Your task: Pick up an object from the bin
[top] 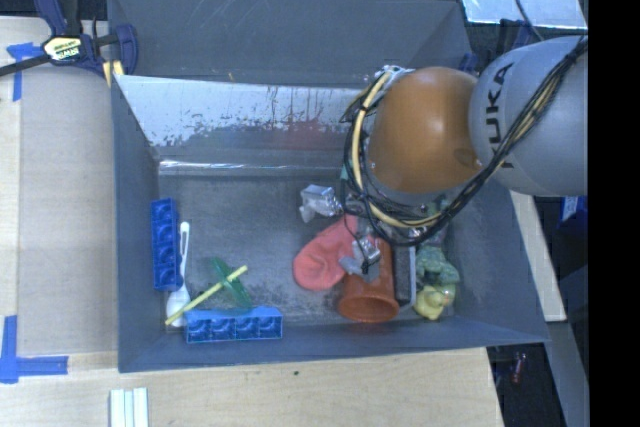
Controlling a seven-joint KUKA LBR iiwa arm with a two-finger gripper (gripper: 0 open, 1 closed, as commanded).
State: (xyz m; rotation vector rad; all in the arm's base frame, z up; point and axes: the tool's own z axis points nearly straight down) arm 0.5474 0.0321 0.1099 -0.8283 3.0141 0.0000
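Observation:
My gripper (403,272) hangs low at the bin's front right, under the arm's wrist. Right below it an orange-brown cup (367,301) lies against the front wall. A pink-red soft thing (320,262) rests just left of the cup and touches it. To the right of the gripper, a green and yellow toy (436,285) sits in the front right corner. A crumpled silver thing (318,202) lies a little further back, left of the wrist.
Along the left wall stands a blue brick (164,242) with a white toothbrush (181,267) beside it. A second blue brick (233,325) lies at the front left under a green and yellow stick (217,289). The arm covers the bin's right side.

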